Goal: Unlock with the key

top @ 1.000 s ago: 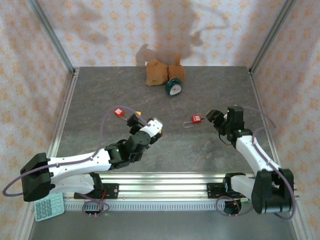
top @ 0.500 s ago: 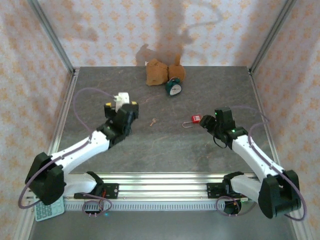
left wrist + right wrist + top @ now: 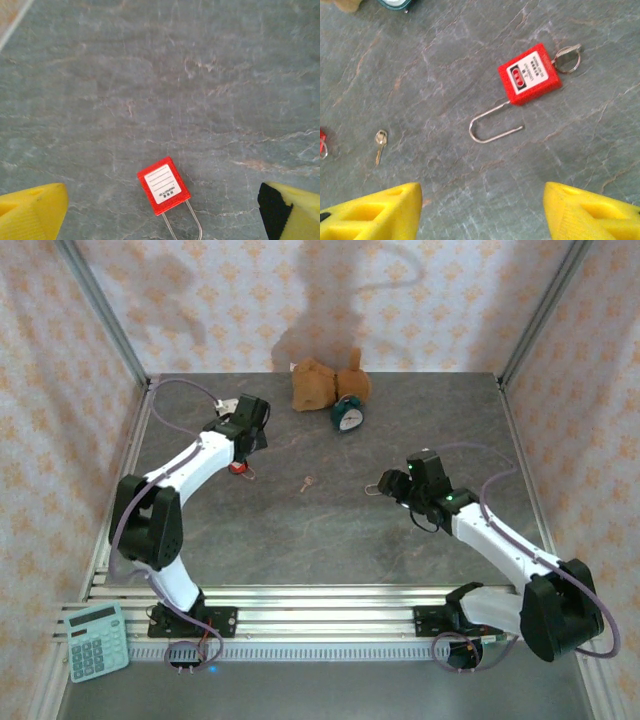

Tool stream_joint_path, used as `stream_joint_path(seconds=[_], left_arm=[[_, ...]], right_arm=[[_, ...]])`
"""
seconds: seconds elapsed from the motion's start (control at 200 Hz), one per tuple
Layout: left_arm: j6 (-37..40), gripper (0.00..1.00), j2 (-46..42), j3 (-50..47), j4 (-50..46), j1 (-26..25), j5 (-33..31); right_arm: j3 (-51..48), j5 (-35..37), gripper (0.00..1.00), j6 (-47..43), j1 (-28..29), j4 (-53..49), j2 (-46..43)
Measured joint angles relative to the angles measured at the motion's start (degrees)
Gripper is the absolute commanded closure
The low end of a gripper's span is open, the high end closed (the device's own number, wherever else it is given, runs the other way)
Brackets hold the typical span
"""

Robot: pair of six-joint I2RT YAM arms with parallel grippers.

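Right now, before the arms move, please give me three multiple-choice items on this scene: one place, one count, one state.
1. Where is the loose key? A between the left padlock and the right padlock; B at the far edge; C at the near edge.
2. How many red padlocks? A one; B two; C three.
3. The right padlock's shackle is: A shut; B open; C missing.
Answers: A, it lies between them; B, one on each side of it; B, its free end is out.

Tabletop: matt grey, stone-like veining. Padlock: smooth red plastic body, bright bare-metal shackle. Loose key: dull metal. Toy: brown plush cloth.
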Motion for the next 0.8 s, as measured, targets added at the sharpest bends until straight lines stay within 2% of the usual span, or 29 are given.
stream_joint_path(seconds=[0.32,0.481,0.661,0.801], left_arm=[[-9.35,0.07,7.41,2.56,-7.28,3.61,7.48],[-13.84,0.13,8.41,2.54,-7.56,5.42,13.03],[-17.29,0.21,14.73,2.73,-7.48,6.51,17.38],[-17.92,0.28,15.61,4.20,-7.32,6.51,18.32]], right_arm=[[-6.10,0.44,0.32,0.17,1.31,-1.79,-14.25],[-7.89,0.37,0.32,0.17,1.31,-2.29,-17.14],[-9.22,-0.02,0.32,0.15,1.31,-4.20,-19.65],[-9.44,-0.24,0.33,0.15,1.31,-5.46,-22.69]])
